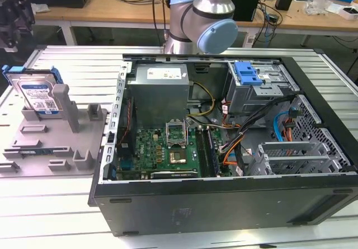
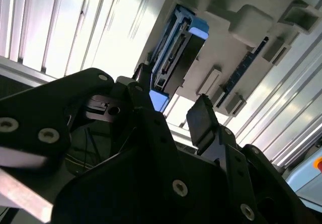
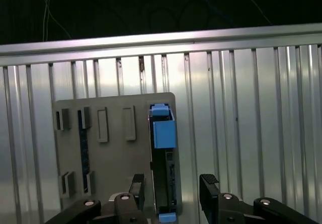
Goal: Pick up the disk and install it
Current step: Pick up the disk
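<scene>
As the disk (image 3: 164, 153) is stood on edge in the fixture (image 3: 115, 158) by the counter's (image 3: 251, 133) edge, the claw (image 3: 172, 181) is held released above, fingers (image 3: 209, 181) spread either side of its long axis.

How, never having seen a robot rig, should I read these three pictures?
The silver and blue machine is a robot arm, seen from a camera standing off it. The other two pictures come from cameras riding near its wrist, looking past its black pincer. On the ribbed metal table lie an open computer case and a grey fixture. The disk, a silver drive in a blue frame, stands on edge in that fixture. The pincer is open and holds nothing; in the first wrist view its fingers appear on either side of the disk.
</scene>
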`<act>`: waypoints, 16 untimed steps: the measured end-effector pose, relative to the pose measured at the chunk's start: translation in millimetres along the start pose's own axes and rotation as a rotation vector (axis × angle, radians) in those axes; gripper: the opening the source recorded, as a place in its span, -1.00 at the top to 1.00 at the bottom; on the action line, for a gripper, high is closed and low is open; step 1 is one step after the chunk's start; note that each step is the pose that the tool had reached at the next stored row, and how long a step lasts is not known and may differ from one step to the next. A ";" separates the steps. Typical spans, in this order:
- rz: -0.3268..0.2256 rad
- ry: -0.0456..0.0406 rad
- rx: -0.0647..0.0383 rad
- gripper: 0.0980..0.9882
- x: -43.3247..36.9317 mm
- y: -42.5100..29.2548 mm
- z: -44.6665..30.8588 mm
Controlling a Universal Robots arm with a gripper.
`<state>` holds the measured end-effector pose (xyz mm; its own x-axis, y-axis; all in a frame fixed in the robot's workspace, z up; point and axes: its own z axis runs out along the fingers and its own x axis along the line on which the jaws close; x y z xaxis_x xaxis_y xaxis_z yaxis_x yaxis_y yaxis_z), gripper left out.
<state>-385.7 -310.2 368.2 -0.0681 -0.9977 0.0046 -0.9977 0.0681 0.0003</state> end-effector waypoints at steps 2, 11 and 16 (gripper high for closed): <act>-0.004 0.0002 -0.002 -0.03 0.2 3.3 1.0; -0.058 0.0010 -0.010 -0.03 0.7 11.2 7.8; -0.075 0.0011 -0.011 -0.03 1.4 14.3 11.1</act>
<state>-400.0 -310.7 357.1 0.0068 -1.0000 0.0053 -0.9999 -0.0067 0.0116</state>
